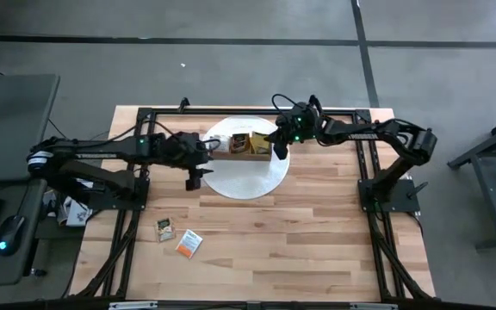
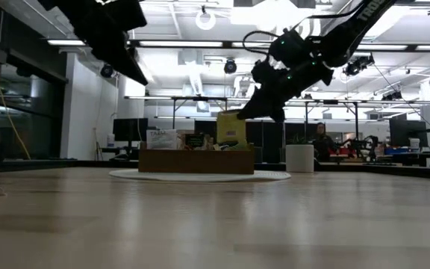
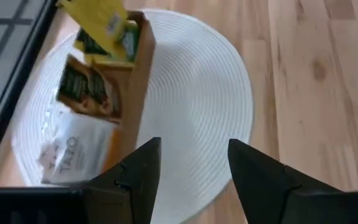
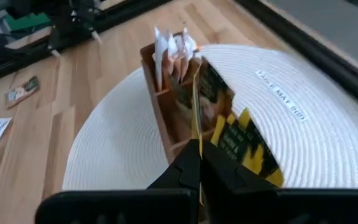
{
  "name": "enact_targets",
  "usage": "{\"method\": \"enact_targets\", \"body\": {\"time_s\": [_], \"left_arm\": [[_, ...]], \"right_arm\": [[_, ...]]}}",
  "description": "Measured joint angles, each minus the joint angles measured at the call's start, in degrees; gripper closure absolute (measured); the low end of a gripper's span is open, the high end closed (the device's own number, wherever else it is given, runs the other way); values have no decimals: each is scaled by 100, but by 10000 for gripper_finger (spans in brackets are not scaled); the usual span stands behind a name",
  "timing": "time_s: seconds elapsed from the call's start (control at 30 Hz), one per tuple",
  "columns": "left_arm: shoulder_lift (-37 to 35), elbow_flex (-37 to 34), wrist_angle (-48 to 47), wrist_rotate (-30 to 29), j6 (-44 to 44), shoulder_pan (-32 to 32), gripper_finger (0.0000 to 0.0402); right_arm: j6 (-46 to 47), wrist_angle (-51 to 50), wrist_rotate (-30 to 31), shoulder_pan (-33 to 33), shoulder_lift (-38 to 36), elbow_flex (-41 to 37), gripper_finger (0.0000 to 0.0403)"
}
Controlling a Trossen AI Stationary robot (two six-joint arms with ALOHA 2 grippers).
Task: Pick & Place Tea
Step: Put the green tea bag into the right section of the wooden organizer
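The right gripper is clenched on a green-yellow tea sachet, pinching its upper edge. It holds the sachet upright at the near end compartment of the wooden box, which sits on a round white mat.

The step in hand appears to be seating this sachet in the box. Lower it straight down with the sachet kept vertical, its flat face parallel to the compartment divider, and release only once the bottom edge is below the box rim. Sachets already in the box stand close alongside; a tilted entry could catch on them or on the wall.

The left gripper hangs with fingers spread and empty above the mat, just beside the opposite end of the box. The two grippers are near each other over the box, so room is tight there.

Two more sachets lie flat on the table, well apart from the mat, with open wood around them.
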Motion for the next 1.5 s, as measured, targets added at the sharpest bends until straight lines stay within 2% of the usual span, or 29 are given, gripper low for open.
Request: {"method": "enact_targets", "body": {"time_s": [0.2,0.37,0.73,1.0,1.5], "left_arm": [[-155,-102,49,111,-4,28,218],[-153,-96,-3,122,-4,30,218],[-153,-96,-7,130,-4,28,218],[-153,-96,-9,130,4,28,218],[-151,-96,-12,135,18,29,218]], "right_arm": [[36,-357,-287,-25,547,376,403],[88,-652,-217,-15,788,536,403],[291,-710,368,-30,764,537,403],[225,-735,547,-67,757,537,403],[-133,-1071,293,-92,749,537,402]]}}
